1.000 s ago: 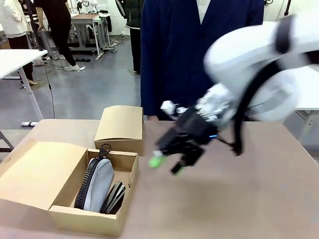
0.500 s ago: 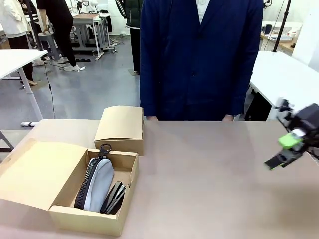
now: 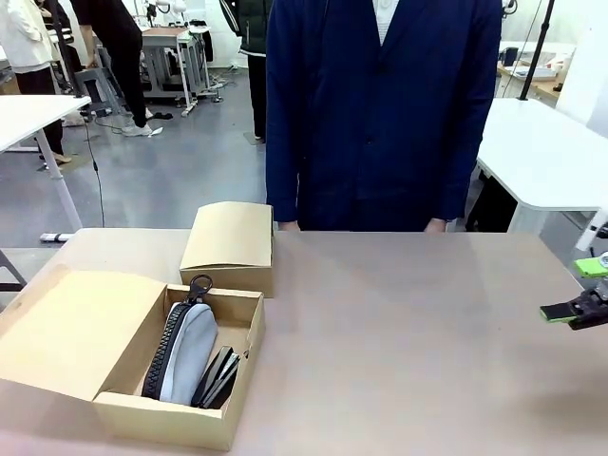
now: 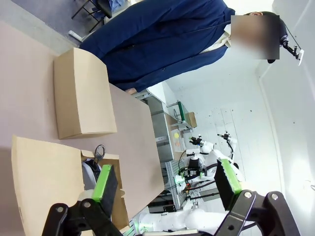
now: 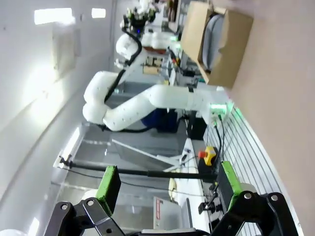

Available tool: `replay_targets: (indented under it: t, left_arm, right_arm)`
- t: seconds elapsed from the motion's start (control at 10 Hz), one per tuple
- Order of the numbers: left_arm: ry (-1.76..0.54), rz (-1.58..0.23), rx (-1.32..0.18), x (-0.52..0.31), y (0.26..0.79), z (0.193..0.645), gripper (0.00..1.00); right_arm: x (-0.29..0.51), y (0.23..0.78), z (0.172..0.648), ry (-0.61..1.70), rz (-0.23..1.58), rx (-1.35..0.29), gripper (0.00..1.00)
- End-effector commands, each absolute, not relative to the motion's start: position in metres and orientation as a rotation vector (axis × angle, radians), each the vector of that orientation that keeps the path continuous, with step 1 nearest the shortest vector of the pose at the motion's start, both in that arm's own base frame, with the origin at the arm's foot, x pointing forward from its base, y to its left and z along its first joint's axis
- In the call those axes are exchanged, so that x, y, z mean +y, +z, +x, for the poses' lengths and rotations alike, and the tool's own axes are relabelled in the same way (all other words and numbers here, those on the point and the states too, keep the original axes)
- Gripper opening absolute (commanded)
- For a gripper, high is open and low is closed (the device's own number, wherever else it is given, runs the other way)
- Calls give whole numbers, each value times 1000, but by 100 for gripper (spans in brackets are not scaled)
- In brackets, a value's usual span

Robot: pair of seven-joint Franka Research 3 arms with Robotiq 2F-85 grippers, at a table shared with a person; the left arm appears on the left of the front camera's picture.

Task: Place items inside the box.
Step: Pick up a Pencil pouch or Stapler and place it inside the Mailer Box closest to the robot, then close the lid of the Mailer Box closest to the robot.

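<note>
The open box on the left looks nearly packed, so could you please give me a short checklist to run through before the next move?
1. Open box flap folded back, top accessible: ok.
2. Grey pencil case lying inside the box: ok.
3. Black items beside the case inside the box: ok; exact count cannot tell.
4. Right end effector open, nothing between its pads, at the table's right edge: ok.
5. Left end effector open, holding nothing: ok.
6. Person's hands at the table's far edge, away from the box: ok.

Pencil case [image 3: 185,350] inside open box [image 3: 180,418] at table's [image 3: 408,361] left, closed box [image 3: 231,245] just behind.
</note>
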State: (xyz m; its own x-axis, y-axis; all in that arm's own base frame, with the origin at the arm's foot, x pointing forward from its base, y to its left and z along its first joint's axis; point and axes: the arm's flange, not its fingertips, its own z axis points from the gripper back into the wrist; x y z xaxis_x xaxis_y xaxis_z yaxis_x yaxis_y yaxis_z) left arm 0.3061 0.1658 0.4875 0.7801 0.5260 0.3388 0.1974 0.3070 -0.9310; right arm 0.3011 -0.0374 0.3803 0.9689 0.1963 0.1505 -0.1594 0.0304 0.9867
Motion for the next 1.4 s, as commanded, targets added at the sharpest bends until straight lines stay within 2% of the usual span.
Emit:
replay_targets:
  t: [0.0, 1.2, 1.3]
  left_arm:
    - [228, -1283, -712, 163, 486, 304, 100]
    - [241, -1266, -685, 166, 487, 306, 100]
    - [-67, -1019, -1021, 150, 492, 310, 100]
  right_arm:
    - [-28, 390, 299, 344, 1508, 59, 100]
    - [-28, 390, 299, 344, 1508, 59, 100]
    - [-28, 390, 299, 344, 1508, 59, 100]
